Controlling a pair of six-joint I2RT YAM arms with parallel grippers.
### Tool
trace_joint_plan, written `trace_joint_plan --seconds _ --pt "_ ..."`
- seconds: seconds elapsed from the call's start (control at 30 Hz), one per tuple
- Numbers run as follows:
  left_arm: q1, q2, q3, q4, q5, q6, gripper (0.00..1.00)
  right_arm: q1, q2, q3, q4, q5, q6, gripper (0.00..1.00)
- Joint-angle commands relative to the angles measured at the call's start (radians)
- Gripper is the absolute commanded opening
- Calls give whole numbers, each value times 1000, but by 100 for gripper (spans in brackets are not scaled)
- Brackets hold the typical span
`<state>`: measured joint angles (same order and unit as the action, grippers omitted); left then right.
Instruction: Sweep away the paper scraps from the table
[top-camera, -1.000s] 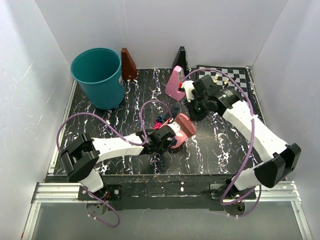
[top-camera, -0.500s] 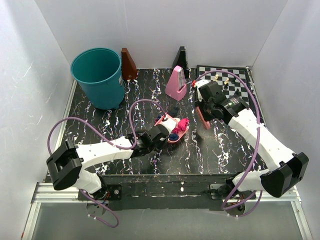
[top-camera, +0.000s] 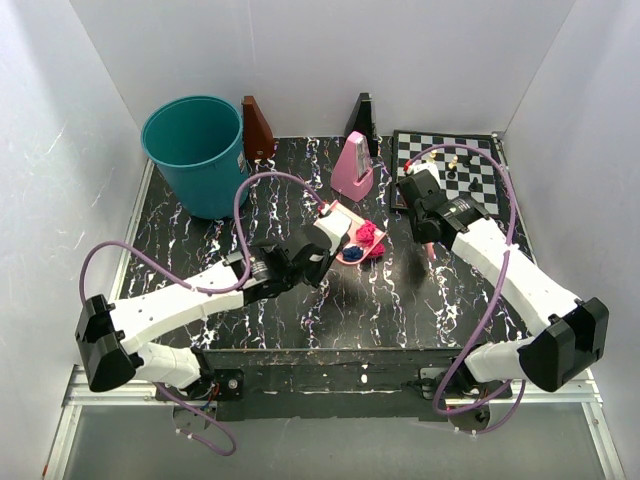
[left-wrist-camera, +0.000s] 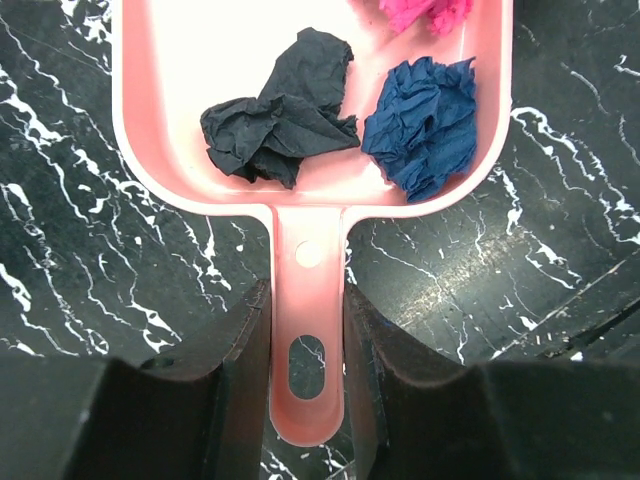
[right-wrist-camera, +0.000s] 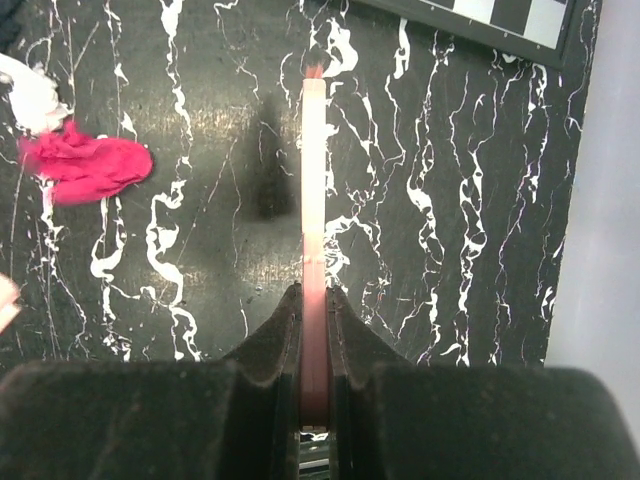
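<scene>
My left gripper is shut on the handle of the pink dustpan, held over the middle of the black veined table. The pan holds a dark paper scrap and a blue one. A magenta scrap sits at the pan's open lip, with a white scrap and another magenta one on the table below. My right gripper is shut on a thin pink brush, right of the scraps.
A teal bucket stands at the back left. Brown, black and pink metronomes stand along the back. A chessboard with small pieces lies at the back right. White walls close in three sides.
My left gripper lifted the dustpan with scraps nearly straight up. My right gripper drew the brush to the right, away from the pan.
</scene>
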<state>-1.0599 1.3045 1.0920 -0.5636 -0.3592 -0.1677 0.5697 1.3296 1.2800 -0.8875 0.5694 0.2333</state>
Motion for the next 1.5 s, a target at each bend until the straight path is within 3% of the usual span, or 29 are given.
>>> trace_joint_plan --seconds 0.0,0.17,0.33,0.53,0.63,0.8,0.97,1.17,1.33,1.47 --pt "20 -47 121 -159 -12 4 0 -1 -52 -24 50 11 43 1" --pt "86 -63 245 -281 48 -1 0 -2 -93 -59 71 1 46 1" --pt "250 -71 402 -418 166 23 0 -2 -147 -96 97 -25 46 1" --pt "411 -15 610 -576 175 79 0 -2 -179 -102 125 -95 31 1" --pt "532 1 689 -588 219 94 0 -2 -181 -99 121 -124 31 1" --pt "744 90 853 -591 420 80 0 -2 -184 -110 136 -164 26 1" --pt "873 203 999 -575 523 1 0 -2 -198 -113 140 -169 23 1" --pt "1098 233 892 -345 866 -214 0 -1 -214 -123 142 -164 23 1" --pt "1277 153 581 84 1123 -565 0 -2 -219 -122 140 -167 21 1" --pt "1334 171 361 491 1287 -925 0 -2 -208 -117 137 -167 21 1"
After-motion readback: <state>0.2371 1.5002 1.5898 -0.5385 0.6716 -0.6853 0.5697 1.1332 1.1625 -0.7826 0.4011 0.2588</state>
